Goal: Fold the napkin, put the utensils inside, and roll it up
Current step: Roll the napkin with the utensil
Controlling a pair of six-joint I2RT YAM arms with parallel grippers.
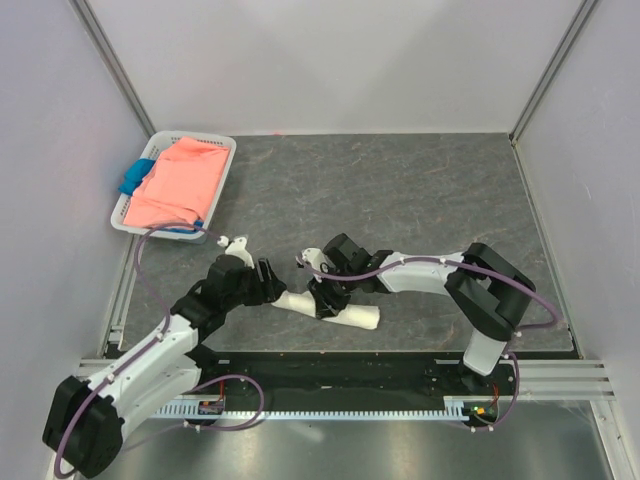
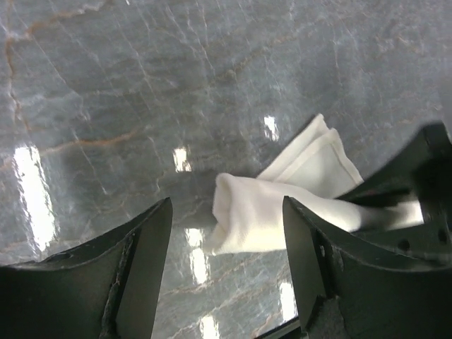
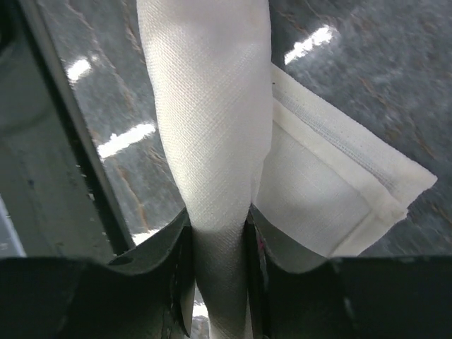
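My right gripper [image 1: 326, 298] is clamped on the napkin [image 1: 345, 313]. In the right wrist view my two fingers [image 3: 176, 247] press in on either side of the rolled cloth [image 3: 212, 141] and squeeze it narrow where they grip. The roll runs straight away from the gripper [image 3: 217, 236]. A flat hemmed corner flap [image 3: 339, 205] sticks out to one side of it and lies on the table [image 3: 367, 78].

My left gripper [image 1: 268, 282] is released, with its jaws standing wide apart and nothing between the pads. In the left wrist view the rounded end of the napkin [image 2: 254, 212] lies on the grey marbled table [image 2: 141, 92], just past the gap between my fingers [image 2: 148, 247]. I cannot tell whether the inner finger brushes it. The same hemmed flap [image 2: 318, 159] spreads out behind that end.

From above, the off-white napkin is a slim roll lying close to the table's near edge, about midway along it. Its left end points at my left gripper, and its right end slants slightly toward the near edge.

At the far left corner sits a white basket [image 1: 226, 170] holding a salmon-pink cloth [image 1: 175, 185] with a blue cloth [image 1: 133, 178] beneath it, well apart from both grippers.
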